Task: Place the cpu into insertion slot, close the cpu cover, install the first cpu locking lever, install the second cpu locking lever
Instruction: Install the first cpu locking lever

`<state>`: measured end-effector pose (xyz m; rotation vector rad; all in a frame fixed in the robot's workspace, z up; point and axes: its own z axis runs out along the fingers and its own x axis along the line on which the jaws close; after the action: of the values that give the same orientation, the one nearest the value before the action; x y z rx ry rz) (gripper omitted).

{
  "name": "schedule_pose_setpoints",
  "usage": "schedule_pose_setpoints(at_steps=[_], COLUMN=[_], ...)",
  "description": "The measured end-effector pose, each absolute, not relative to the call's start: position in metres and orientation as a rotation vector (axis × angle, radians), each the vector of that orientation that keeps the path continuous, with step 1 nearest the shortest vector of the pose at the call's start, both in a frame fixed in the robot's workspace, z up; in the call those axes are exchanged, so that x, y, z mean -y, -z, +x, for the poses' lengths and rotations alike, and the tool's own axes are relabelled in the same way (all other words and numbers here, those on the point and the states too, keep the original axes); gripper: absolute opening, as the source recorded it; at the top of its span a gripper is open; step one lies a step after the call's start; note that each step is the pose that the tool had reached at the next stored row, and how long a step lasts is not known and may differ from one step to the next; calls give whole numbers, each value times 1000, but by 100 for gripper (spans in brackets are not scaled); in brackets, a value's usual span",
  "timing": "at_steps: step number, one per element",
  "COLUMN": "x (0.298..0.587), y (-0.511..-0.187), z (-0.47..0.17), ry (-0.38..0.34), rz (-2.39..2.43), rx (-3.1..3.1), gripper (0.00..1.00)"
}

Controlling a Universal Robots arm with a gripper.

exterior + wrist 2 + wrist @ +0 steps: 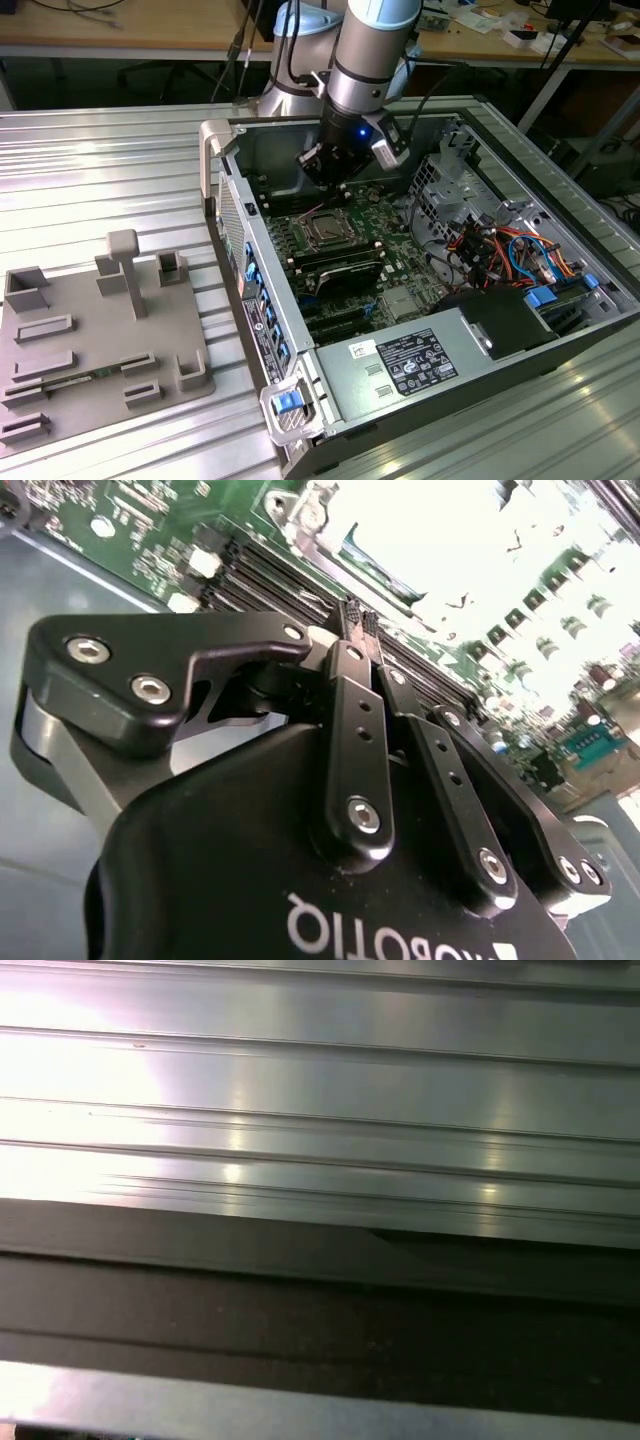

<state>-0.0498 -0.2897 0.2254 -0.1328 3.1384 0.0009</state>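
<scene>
We see the arm reaching down into an open computer case [470,330] that lies on its side on a ribbed metal table [110,170]. The gripper [325,172] hangs over the green motherboard [385,225], near the case's back wall, just above and a little behind the insertion slot [327,232]. In the second wrist view the gripper [355,615] has its two black fingers [352,750] brought together, tips meeting, with nothing that we can make out pinched between them. In the exterior view the insertion slot sits as a square socket with a silvery rim toward the back of the motherboard, and its centre looks dark; we cannot tell whether the cpu lies in it or how the cpu cover stands. Long black memory slots [340,268] run just in front of the socket, toward the case's front edge. A bundle of coloured cables [510,250] lies by the case's wall on the exterior view's right. On the table at the exterior view's left, well apart from the case, rests a grey fixture plate [90,340] with raised blocks. In the first wrist view we see the ribbed metal surface [320,1090] and a dark band [320,1310] across it.
</scene>
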Motion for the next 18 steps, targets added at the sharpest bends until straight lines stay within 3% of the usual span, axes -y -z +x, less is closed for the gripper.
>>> schedule_pose_setpoints(at_steps=[18], x=[289], y=[-207], z=[-41], ry=[-1], rz=[-133], rx=[-3138], gripper=[11])
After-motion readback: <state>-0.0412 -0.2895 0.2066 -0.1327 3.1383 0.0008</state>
